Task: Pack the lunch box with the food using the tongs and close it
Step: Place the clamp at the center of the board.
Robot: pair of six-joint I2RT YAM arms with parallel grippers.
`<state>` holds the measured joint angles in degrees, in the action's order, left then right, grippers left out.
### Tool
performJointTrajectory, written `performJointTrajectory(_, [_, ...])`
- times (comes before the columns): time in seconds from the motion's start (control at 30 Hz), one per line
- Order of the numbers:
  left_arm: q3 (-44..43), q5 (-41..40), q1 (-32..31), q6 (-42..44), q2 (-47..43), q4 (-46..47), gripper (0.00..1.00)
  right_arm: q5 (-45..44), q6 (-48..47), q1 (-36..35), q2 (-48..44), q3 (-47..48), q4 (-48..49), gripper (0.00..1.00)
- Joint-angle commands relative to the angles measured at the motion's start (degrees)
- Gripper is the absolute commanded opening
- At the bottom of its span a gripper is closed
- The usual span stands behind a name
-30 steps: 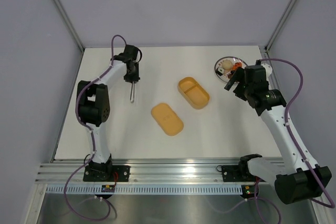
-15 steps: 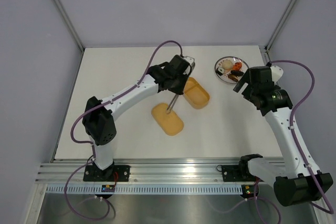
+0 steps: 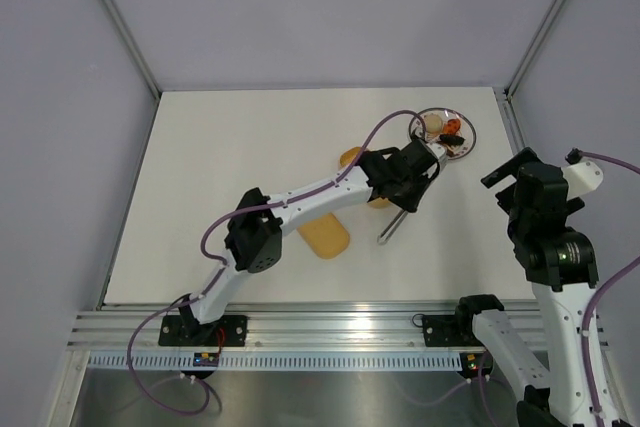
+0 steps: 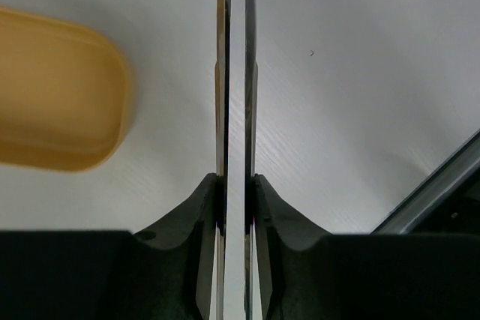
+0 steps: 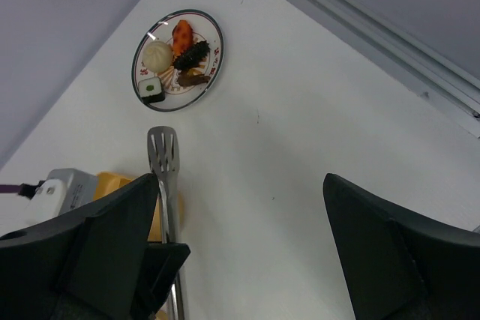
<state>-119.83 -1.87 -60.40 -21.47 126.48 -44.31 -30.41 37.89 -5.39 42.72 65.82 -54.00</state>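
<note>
The left gripper point(image 4: 235, 189) pinches the tongs point(image 4: 223, 73), whose arms are nearly together, with the tip toward the food point(image 5: 192, 52) on the plate point(image 5: 214, 73). The right gripper point(image 5: 244, 237) is spread wide and empty. The lunch box point(image 3: 350, 157), seemingly open, lies largely under the left arm, with its lid point(image 3: 320, 232) nearby.

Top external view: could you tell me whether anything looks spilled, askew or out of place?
Nothing stands out: the food sits on the plate, the lid lies flat beside the lunch box, the tongs look straight.

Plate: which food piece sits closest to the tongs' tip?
The small green-topped block, at the plate edge facing the tongs; the bun and others lie behind.
</note>
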Motion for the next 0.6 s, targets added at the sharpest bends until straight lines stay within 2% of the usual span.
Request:
performJointTrajectory(0.0, [-8.30, 3.26, -0.51, -1.29, 5.77, 0.90, 0.25, -3.25, 2.28, 0.29, -3.08, -1.13, -0.84, 0.99])
performJointTrajectory(0.13, [-11.56, 4.06, -0.86, -3.13, 10.27, 2.21, 0.27, -3.69, 2.72, 0.38, -3.78, -1.57, -2.51, 0.99])
performJointTrajectory(0.2, [-11.74, 4.50, -0.95, -3.75, 11.24, 3.61, 0.33, -3.43, 2.98, 0.29, -4.05, -2.01, -2.87, 0.99])
performJointTrajectory(0.27, [-12.53, 4.68, -0.95, -3.93, 12.48, 3.97, 0.54, -2.99, 3.15, 0.29, -4.14, -2.28, -2.87, 0.99])
performJointTrajectory(0.33, [-13.23, 4.77, -0.95, -3.49, 12.83, 4.06, 0.69, -2.72, 3.16, 0.38, -4.14, -2.45, -3.22, 0.99])
performJointTrajectory(0.37, [-13.93, 5.03, -0.95, -3.14, 12.83, 4.15, 0.73, -2.72, 3.24, 0.29, -4.14, -2.45, -3.39, 1.00])
performJointTrajectory(0.57, [-14.12, 4.86, -0.95, -0.68, 9.07, 4.15, 0.76, -2.63, 3.59, 0.29, -3.79, -2.45, -4.53, 0.99])
